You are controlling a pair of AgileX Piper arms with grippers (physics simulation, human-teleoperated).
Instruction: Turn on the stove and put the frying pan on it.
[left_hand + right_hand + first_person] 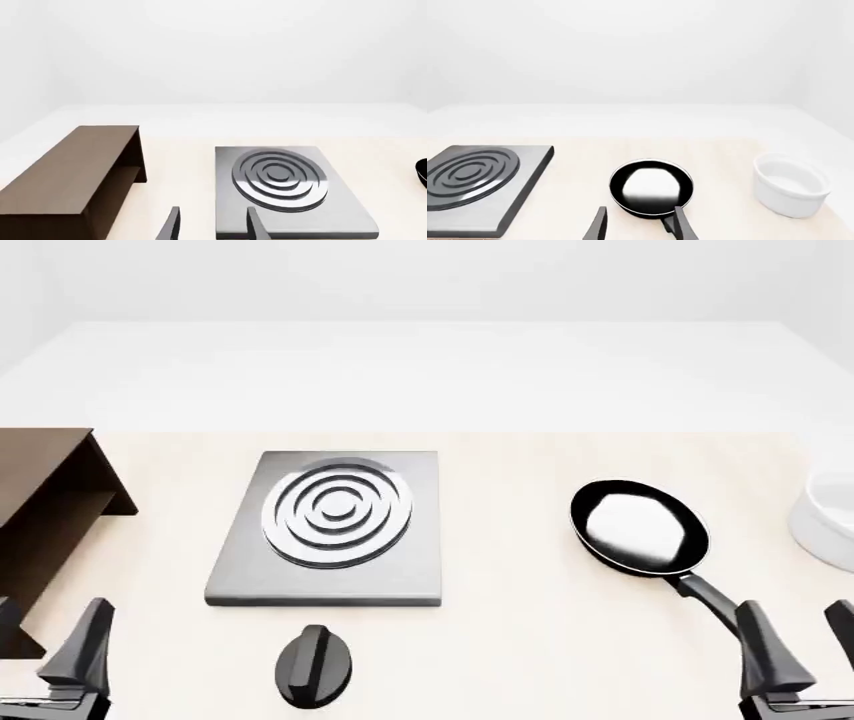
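Two robot arms wait at the near edge of a pale worktop [534, 590] with neither part of the job begun, as far as can be judged. The stove [334, 530], a flat grey slab with a ringed burner [336, 512], lies left of centre; its separate black knob [315, 665] sits on the worktop just in front of the slab, apart from it, with nothing touching it. Whether the burner is on cannot be told, though nothing shows it lit.

The frying pan [638, 525] rests on the worktop well to the right of the stove, its glossy inside facing up and its long handle [707, 598] running toward the right arm. A white bowl [827, 515] stands at the far right, and a brown wooden shelf [47, 520] stands to the stove's left.

The left end effector [212, 225] hangs low at the near left, fingers spread and empty, pointed toward the gap between shelf and stove. The right end effector [639, 225] is likewise parted and holding nothing; in its wrist view the pan handle passes close by one finger [684, 225], but no grasp is made.

Everything appears left to do: the knob needs turning, likely work for the left arm, and the pan must be gripped by its handle, lifted and set on the burner.
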